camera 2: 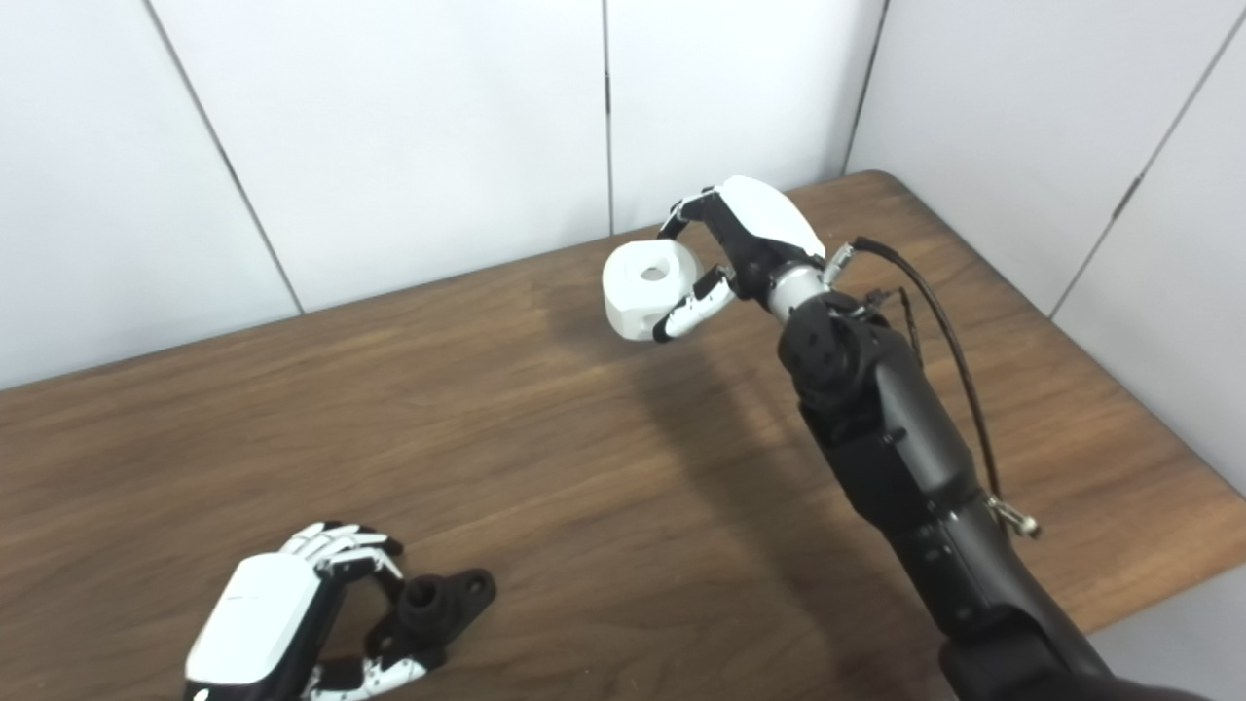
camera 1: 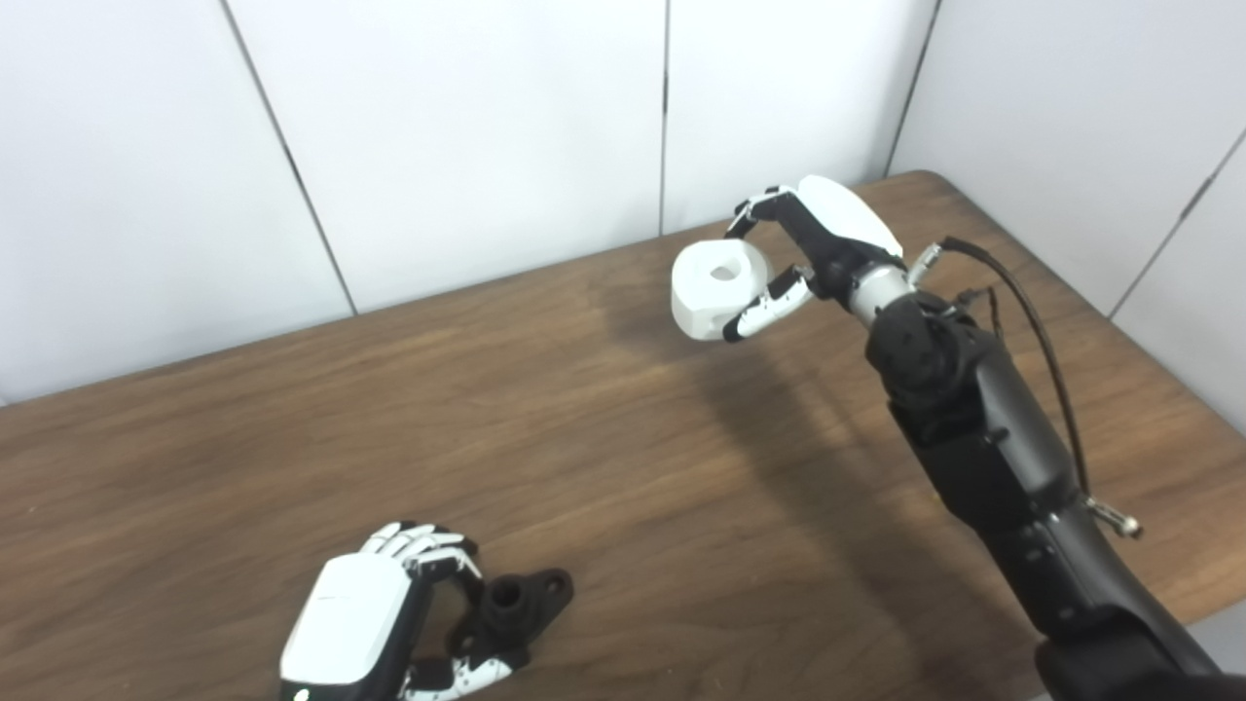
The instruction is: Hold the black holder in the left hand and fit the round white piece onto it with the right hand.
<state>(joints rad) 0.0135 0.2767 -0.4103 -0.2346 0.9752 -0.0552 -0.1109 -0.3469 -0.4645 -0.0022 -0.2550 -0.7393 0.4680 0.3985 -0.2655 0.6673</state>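
Here both parts are in hand but well apart: the left robot hand point(camera 1: 375, 623) curls its fingers around the black holder point(camera 1: 511, 613) low at the near edge of the counter point(camera 1: 292, 438), stub pointing up, while the right robot hand point(camera 1: 808, 248) grips the round white piece point(camera 1: 718, 287) far off toward the wall. The joining step looks not yet begun. Next the white piece's centre hole must likely come over the stub and line up; nothing else lies on the counter between them.
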